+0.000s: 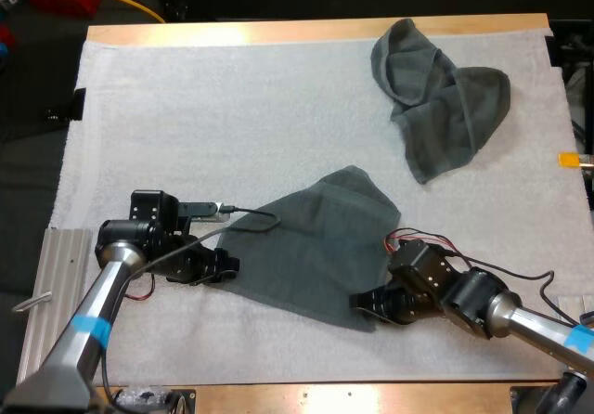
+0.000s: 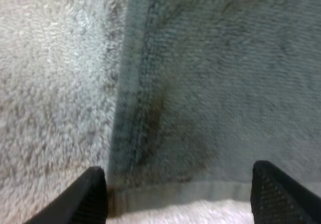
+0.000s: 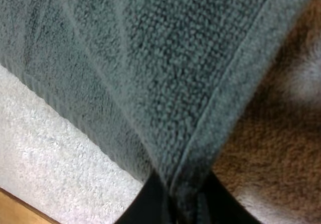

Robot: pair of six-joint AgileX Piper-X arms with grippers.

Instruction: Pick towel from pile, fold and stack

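Observation:
A dark grey-green towel (image 1: 316, 242) lies partly spread on the white mat (image 1: 204, 108), near the middle front. My left gripper (image 1: 227, 265) sits low at its near left corner. In the left wrist view the towel (image 2: 215, 83) has its hemmed corner between the two fingers (image 2: 93, 196), which stand wide apart, so the left gripper (image 2: 185, 201) is open. My right gripper (image 1: 362, 301) is at the near right corner. Its fingers (image 3: 150, 204) pinch the towel's hem (image 3: 200, 133), lifting a fold off the mat. A second, crumpled towel (image 1: 436, 108) lies at the far right.
A ribbed grey metal plate (image 1: 65, 265) lies off the mat's near left edge. The wooden table edge (image 1: 278, 32) runs along the far side. Bare mat stretches across the far left and centre.

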